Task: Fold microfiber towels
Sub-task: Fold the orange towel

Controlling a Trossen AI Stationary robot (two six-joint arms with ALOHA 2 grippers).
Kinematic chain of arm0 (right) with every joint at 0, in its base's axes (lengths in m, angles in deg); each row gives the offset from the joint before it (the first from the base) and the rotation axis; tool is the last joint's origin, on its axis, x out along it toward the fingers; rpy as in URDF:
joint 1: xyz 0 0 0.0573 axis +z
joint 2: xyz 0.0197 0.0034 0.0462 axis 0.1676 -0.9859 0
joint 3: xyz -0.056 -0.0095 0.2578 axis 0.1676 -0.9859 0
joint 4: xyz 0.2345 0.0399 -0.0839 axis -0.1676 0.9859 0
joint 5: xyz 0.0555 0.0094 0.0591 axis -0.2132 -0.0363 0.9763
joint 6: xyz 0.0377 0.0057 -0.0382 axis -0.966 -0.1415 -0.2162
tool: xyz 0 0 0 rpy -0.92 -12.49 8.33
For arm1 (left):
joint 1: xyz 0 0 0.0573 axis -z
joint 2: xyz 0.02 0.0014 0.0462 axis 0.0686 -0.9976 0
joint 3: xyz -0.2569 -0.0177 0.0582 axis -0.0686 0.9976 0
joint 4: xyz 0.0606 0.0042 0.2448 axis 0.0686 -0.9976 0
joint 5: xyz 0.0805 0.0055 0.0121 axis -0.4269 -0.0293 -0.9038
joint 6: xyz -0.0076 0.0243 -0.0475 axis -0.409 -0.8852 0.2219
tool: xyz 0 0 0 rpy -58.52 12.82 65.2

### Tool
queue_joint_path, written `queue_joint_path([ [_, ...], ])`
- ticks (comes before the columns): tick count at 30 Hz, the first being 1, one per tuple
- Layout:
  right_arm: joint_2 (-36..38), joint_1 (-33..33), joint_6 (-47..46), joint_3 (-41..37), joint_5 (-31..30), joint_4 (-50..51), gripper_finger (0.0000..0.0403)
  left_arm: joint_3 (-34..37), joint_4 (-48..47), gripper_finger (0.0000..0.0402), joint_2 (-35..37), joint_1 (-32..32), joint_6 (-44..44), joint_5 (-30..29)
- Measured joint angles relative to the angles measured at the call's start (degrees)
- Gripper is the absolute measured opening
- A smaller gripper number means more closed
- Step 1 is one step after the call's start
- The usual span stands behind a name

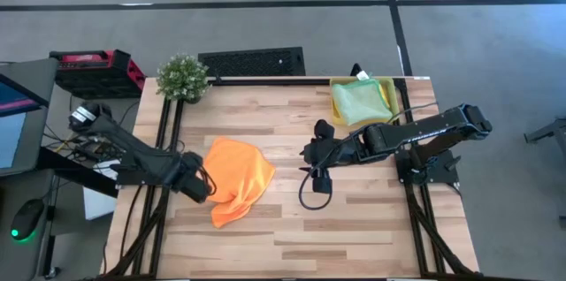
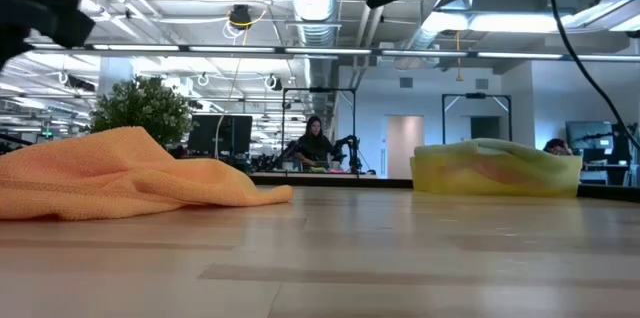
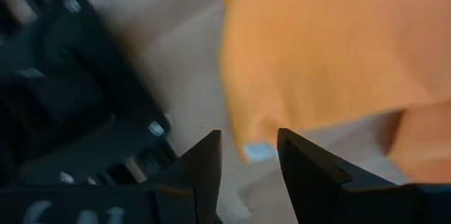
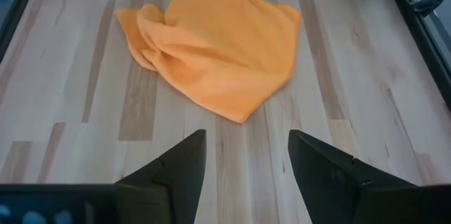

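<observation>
An orange towel (image 1: 237,179) lies crumpled on the wooden table, left of centre; it also shows in the low view (image 2: 120,173) and the right wrist view (image 4: 218,55). My left gripper (image 1: 207,184) is open and raised over the towel's left edge (image 3: 259,152), where a pale label shows between the fingertips (image 3: 250,155). My right gripper (image 1: 309,153) is open and empty to the right of the towel, pointing toward it (image 4: 246,150). A pale green towel (image 1: 358,102) lies in a yellow tray (image 1: 389,95) at the far right. The pink and yellow towels are in the tray too.
A small potted plant (image 1: 183,76) stands at the table's far left corner. A dark vent-like panel (image 1: 252,60) lies just beyond the far edge. A red and black box (image 1: 93,71) sits off the table to the left. Bare wood (image 1: 354,228) lies at the near right.
</observation>
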Motion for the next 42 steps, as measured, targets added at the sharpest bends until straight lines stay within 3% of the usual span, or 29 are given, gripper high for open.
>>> queue_joint_path([
  [7,0.0,0.0,0.0,0.0,0.0,-1.0,0.0225,0.0,0.4,0.0131,-3.9,5.2,4.8,5.8],
  [14,0.0,0.0,0.0,0.0,0.0,-1.9,0.0225,0.0,3.3,0.0131,-8.5,8.0,5.4,7.4],
  [21,0.0,0.0,0.0,0.0,0.0,-2.5,0.0225,0.0,2.9,0.0131,-13.1,7.5,1.4,6.8],
  [29,0.0,0.0,0.0,0.0,0.0,-2.5,0.0225,0.0,5.5,0.0128,-13.3,5.4,-2.8,3.3],
  [42,0.0,0.0,0.0,0.0,0.0,-2.5,0.0225,0.0,2.9,0.0123,-13.3,5.4,-0.1,3.6],
])
